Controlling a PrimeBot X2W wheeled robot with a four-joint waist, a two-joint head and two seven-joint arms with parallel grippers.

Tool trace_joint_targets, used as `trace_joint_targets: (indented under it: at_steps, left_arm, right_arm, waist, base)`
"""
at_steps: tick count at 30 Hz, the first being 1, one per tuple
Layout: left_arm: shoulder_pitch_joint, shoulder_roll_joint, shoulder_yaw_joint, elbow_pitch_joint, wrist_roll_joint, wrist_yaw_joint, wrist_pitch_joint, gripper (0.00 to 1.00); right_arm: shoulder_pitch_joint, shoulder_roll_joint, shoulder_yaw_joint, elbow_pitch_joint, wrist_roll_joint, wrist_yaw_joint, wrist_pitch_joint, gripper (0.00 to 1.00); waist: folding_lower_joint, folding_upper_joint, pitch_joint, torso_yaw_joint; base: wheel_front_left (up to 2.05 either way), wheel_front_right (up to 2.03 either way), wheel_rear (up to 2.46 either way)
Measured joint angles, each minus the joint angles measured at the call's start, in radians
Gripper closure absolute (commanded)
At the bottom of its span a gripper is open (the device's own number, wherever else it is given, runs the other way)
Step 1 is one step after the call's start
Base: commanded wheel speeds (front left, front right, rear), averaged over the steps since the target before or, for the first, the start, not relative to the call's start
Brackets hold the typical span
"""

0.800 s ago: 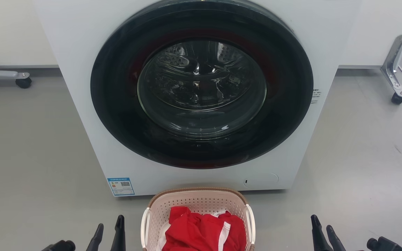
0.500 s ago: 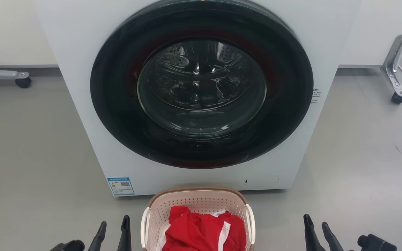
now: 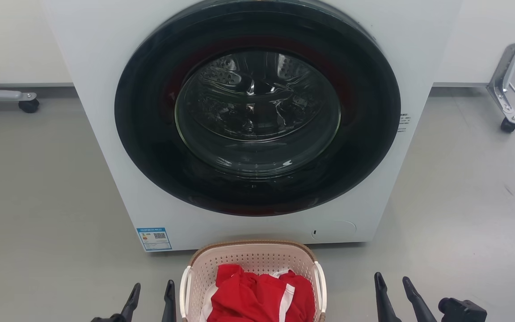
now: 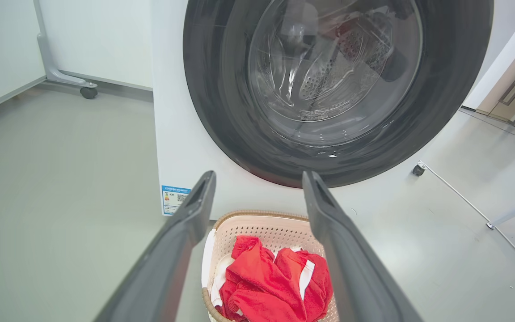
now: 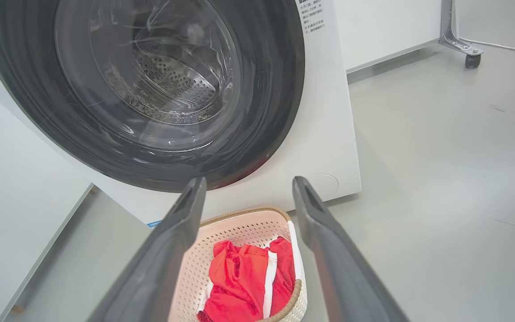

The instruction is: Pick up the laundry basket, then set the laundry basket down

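Observation:
The laundry basket [image 3: 257,259], pale pink with a brown rim and white side handles, stands on the grey floor just in front of the washing machine. It holds a red garment [image 3: 257,297] with white trim. My left gripper [image 3: 152,287] is open just left of the basket's left handle, close but apart from it. Farther off on the right, my right gripper [image 3: 392,281] is open too, with bare floor between it and the basket. The left wrist view frames the basket [image 4: 262,228] between the fingers [image 4: 195,210]. In the right wrist view the basket [image 5: 239,232] lies between the fingers [image 5: 188,210].
A white front-loading washing machine [image 3: 105,112] with a shut dark round door [image 3: 257,107] stands right behind the basket. Metal frame legs on castors stand at the far left [image 3: 28,105] and far right [image 3: 508,124]. A thin white cable [image 4: 463,201] runs over the floor to the right.
Both grippers have moved inward toward the basket, the left rightward and the right leftward. The basket and the garment have not moved.

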Motion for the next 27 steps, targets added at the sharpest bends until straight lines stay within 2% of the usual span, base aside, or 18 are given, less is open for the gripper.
trace_joint_targets:
  at_steps: [21,27]
  left_arm:
    - [0.006,-0.002,-0.033,-0.033,0.254,0.048,-0.068,0.0]
    - [0.006,-0.004,-0.032,-0.04,0.258,0.05,-0.068,0.0]
  right_arm:
    - [-0.001,-0.003,0.064,-0.015,-0.27,-0.029,-0.07,0.0]
    - [-0.001,-0.003,0.055,-0.021,-0.272,-0.029,-0.07,0.0]
  waist:
    - [0.0,0.0,0.003,0.0]
    - [0.0,0.0,0.004,0.0]
  base:
    - [0.0,0.0,0.0]
    - [0.0,0.0,0.0]
